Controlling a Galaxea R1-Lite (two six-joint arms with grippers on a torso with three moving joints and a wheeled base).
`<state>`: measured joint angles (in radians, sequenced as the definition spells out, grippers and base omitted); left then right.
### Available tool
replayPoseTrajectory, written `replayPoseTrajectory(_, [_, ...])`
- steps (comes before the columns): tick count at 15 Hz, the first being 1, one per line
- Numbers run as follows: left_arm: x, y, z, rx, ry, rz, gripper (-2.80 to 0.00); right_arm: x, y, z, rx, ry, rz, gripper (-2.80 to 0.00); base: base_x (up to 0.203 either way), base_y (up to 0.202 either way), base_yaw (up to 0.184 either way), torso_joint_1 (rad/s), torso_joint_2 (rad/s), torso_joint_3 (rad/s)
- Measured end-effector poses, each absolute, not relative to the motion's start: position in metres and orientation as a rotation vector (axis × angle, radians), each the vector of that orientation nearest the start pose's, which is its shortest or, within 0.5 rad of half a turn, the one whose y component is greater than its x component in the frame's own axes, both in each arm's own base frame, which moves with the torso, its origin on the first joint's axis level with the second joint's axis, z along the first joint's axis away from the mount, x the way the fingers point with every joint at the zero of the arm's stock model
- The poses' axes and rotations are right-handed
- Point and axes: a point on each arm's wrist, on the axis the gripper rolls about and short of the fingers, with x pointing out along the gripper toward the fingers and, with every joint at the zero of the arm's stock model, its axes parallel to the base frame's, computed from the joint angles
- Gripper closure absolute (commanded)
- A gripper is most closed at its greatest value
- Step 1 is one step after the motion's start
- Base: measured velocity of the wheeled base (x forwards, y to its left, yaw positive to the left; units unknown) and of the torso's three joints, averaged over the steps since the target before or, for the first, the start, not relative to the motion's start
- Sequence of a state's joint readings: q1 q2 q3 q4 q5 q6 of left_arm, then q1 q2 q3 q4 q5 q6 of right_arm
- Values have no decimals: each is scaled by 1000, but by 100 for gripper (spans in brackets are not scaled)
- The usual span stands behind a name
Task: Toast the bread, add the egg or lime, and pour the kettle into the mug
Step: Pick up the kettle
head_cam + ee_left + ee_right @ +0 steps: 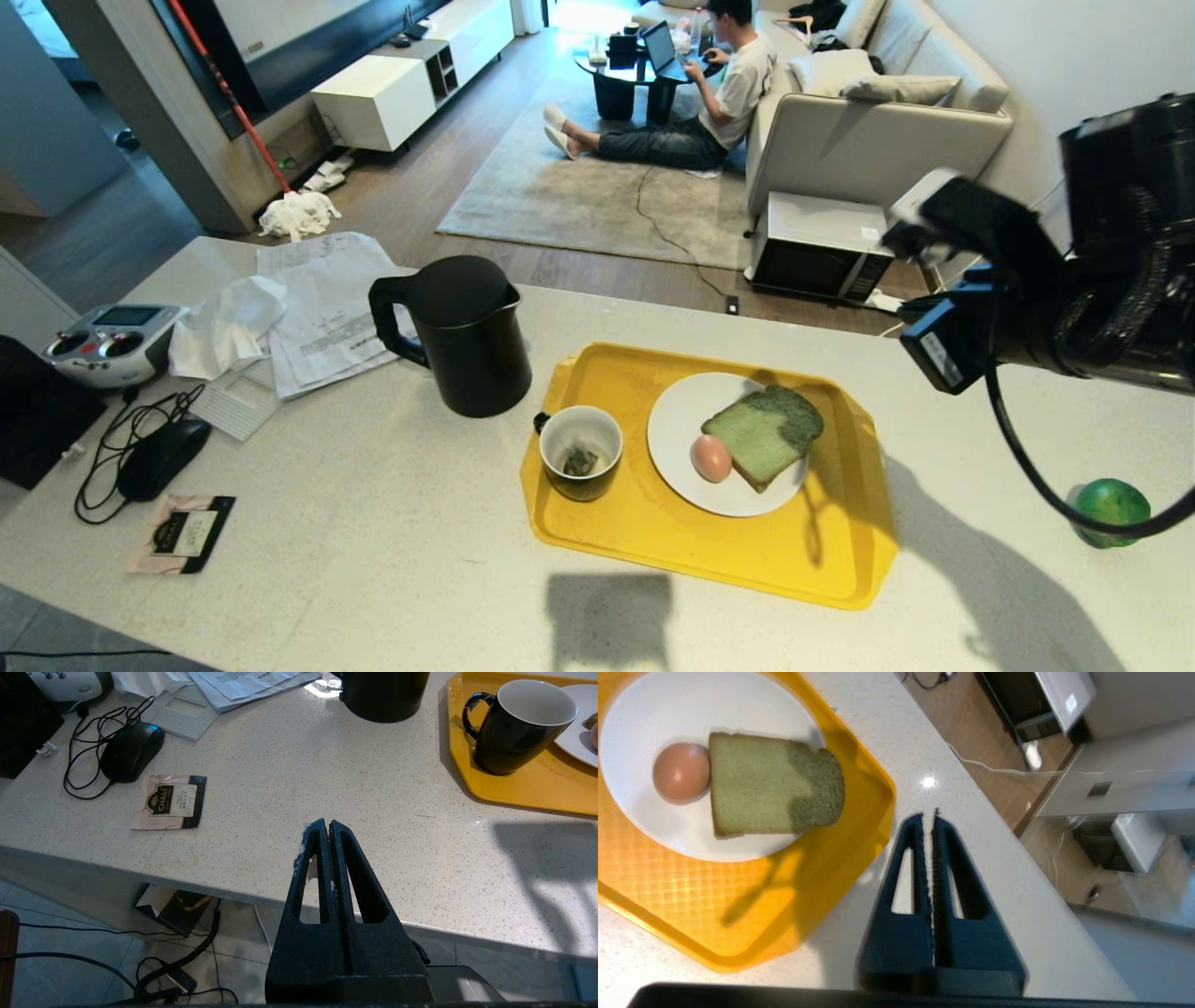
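Yellow tray on the table holds a white plate with bread and egg touching, plus the mug — tea bag inside. Kettle stands just left of the tray, lid on; lime sits on the table, well right. Left claw pressed together, empty, at the near table edge — right claw likewise pressed together, empty, above the tray's right side.

A lived-in home: a speckled stone tabletop looks onto a living room. At 12 o'clock a person sits on a rug by a sofa; at 11 o'clock stands a white cabinet; a microwave sits on the wooden floor.
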<state>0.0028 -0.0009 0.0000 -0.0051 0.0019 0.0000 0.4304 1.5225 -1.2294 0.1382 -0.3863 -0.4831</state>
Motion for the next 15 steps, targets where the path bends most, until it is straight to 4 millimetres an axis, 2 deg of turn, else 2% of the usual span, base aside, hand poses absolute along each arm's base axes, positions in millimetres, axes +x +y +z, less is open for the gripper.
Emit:
replayPoseTrajectory(4, [-23,0,76,0,-6,5,0,212,68,303,-486,310,23,0,0,0,0,0,0,0])
replayPoseTrajectory(8, [-23,0,76,0,-6,4,0,175,36,307,-357,273,-87,0,0,0,0,0,0,0])
replayPoseTrajectory(12, [-23,0,76,0,-7,4,0,118,4,291,-257,236,-147,0,0,0,0,0,0,0])
replayPoseTrajectory(15, [-23,0,76,0,-7,5,0,67,-6,260,-188,208,-210,0,0,0,0,0,0,0])
